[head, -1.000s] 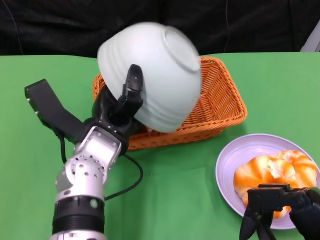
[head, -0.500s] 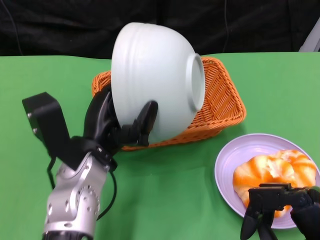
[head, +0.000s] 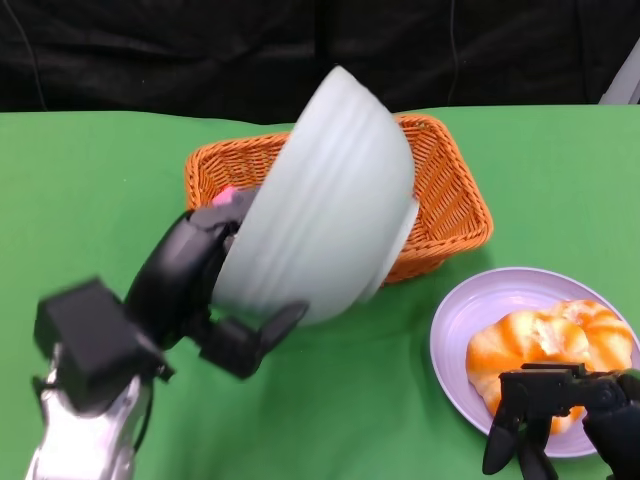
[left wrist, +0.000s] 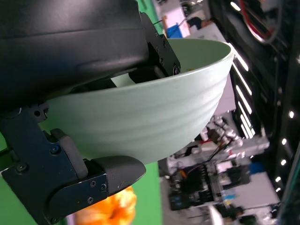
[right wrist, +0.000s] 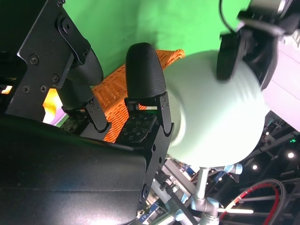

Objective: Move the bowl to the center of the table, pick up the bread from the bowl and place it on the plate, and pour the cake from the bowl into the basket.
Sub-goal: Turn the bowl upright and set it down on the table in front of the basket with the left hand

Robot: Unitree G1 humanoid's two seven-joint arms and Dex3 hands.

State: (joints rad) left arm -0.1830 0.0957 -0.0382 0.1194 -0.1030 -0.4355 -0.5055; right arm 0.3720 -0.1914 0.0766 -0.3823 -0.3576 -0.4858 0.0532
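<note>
One green table [head: 90, 200] — black backdrop [head: 150, 50] behind

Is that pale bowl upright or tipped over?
Tipped: the left hand holds the bowl on its side above the orange basket.

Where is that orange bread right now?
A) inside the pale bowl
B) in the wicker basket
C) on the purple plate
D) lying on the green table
C: the bread lies on the purple plate by the right hand, while the left hand holds the bowl tilted over the basket.
</note>
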